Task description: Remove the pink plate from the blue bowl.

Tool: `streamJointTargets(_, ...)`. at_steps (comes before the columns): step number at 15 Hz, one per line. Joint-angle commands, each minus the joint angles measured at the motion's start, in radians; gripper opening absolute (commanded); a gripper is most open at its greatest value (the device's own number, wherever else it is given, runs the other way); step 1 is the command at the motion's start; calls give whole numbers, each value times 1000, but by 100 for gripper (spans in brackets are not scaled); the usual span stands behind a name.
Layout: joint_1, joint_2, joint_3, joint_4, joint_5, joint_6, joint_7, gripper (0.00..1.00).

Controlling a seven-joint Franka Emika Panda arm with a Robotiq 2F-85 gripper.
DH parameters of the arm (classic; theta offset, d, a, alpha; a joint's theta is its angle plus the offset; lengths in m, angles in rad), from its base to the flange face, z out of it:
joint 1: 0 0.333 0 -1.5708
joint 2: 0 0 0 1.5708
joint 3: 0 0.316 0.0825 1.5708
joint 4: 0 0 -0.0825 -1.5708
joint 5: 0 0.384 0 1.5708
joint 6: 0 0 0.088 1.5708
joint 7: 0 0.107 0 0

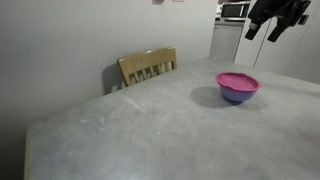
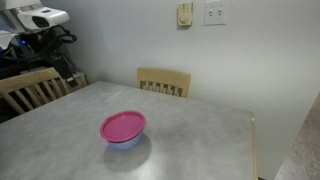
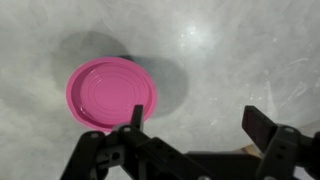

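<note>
The pink plate [image 1: 237, 81] lies flat on top of the blue bowl [image 1: 237, 96] on the grey table; both show in both exterior views, the plate [image 2: 122, 126] covering the bowl [image 2: 124, 141]. In the wrist view the plate [image 3: 110, 93] is seen from above and hides nearly all of the bowl. My gripper [image 1: 277, 28] hangs high above and to the right of the bowl. In the wrist view its fingers [image 3: 198, 122] are spread wide, open and empty, to the right of the plate.
A wooden chair [image 1: 148, 66] stands at the table's far edge, also seen in an exterior view [image 2: 164, 81]. Another chair [image 2: 28, 90] stands at the left side. A wall with a switch plate [image 2: 214, 12] is behind.
</note>
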Motion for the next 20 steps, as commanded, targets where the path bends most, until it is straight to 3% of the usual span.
streamJointTargets(1, -7, 35, 17, 10, -43, 7, -45, 100)
streamJointTargets(2, -18, 65, 20, 32, -99, -44, -70, 100)
streamJointTargets(6, -29, 139, 11, 63, -258, -37, -160, 100)
streamJointTargets(10, -19, 247, 8, 109, -388, 68, -228, 100)
streamJointTargets(13, -17, 343, -8, 144, -408, 121, -288, 100)
streamJointTargets(20, -29, 506, -47, 198, -328, 140, -406, 100)
